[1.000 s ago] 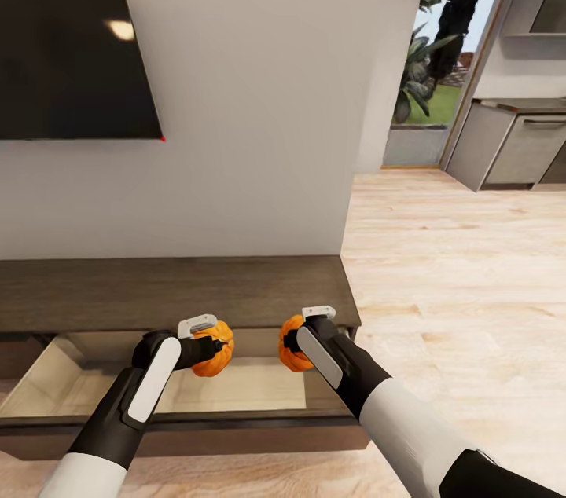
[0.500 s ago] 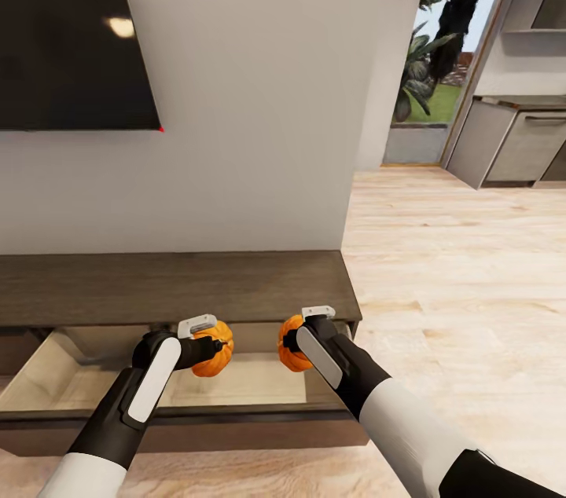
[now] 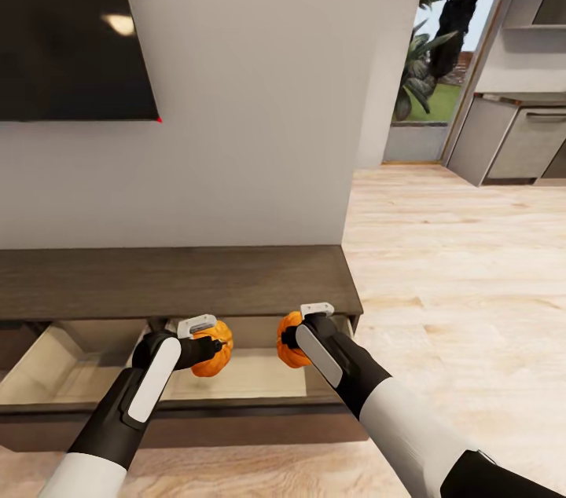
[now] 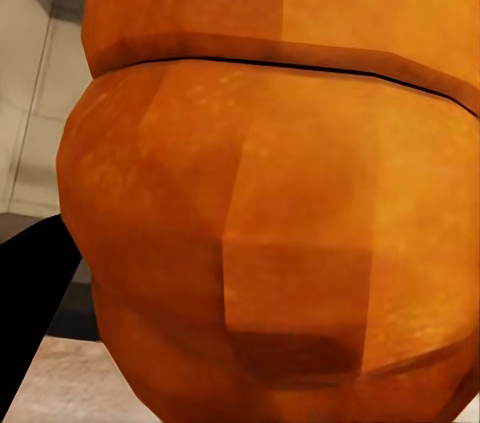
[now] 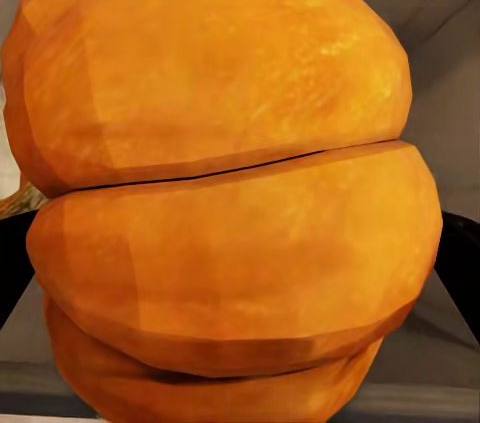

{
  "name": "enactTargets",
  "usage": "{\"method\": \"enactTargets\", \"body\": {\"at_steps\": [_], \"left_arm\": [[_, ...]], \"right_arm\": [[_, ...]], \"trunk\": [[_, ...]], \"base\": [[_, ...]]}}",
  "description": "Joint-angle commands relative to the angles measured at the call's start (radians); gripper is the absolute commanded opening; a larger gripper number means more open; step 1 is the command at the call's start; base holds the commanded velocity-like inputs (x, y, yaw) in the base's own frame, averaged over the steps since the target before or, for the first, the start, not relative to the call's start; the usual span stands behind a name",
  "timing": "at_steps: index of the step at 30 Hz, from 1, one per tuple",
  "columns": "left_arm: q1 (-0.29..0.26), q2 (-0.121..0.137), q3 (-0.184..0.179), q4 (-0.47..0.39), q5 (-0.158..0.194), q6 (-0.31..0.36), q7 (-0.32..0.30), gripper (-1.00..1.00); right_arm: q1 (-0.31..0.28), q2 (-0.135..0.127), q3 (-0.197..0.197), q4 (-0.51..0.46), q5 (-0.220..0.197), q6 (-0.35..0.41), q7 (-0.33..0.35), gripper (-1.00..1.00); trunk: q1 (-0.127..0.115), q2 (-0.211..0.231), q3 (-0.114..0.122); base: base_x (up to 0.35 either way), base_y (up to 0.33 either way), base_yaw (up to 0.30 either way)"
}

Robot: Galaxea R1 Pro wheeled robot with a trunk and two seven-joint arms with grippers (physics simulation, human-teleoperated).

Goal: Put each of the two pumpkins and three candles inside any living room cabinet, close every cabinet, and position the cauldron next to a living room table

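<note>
Against the wall ahead of me runs the cabinet (image 3: 181, 282), its drawer (image 3: 236, 376) pulled open to show the pale interior; I can read no brand or writing on anything. Above it at my left hangs a dark screen (image 3: 71, 27). My two arms reach forward and down, side by side over the open drawer. The left gripper (image 3: 211, 342) has its fingers clamped on one pumpkin (image 3: 212, 349), the right gripper (image 3: 292, 339) on the other pumpkin (image 3: 289, 341), both held above the drawer floor, slightly apart.
</note>
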Motion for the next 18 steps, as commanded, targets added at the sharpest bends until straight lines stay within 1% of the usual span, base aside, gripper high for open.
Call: {"method": "enactTargets", "body": {"at_steps": [1, 16, 18], "left_arm": [[-0.001, 0.001, -0.003, -0.001, 0.009, 0.001, 0.013, -1.00], [-0.001, 0.001, -0.003, -0.001, 0.009, -0.001, 0.014, -1.00], [-0.001, 0.001, -0.003, -0.001, 0.009, 0.000, 0.014, -1.00]], "right_arm": [[-0.001, 0.000, 0.004, -0.001, -0.010, 0.000, -0.011, -1.00], [-0.002, 0.000, 0.004, -0.003, -0.010, -0.002, -0.011, -1.00], [-0.001, 0.000, 0.005, -0.003, -0.010, -0.002, -0.011, -1.00]], "trunk": [[0.004, -0.008, -0.004], [0.061, -0.113, -0.051], [0.069, -0.127, -0.056]], "base": [[0.000, 0.000, 0.000], [0.000, 0.000, 0.000], [0.000, 0.000, -0.072]]}}
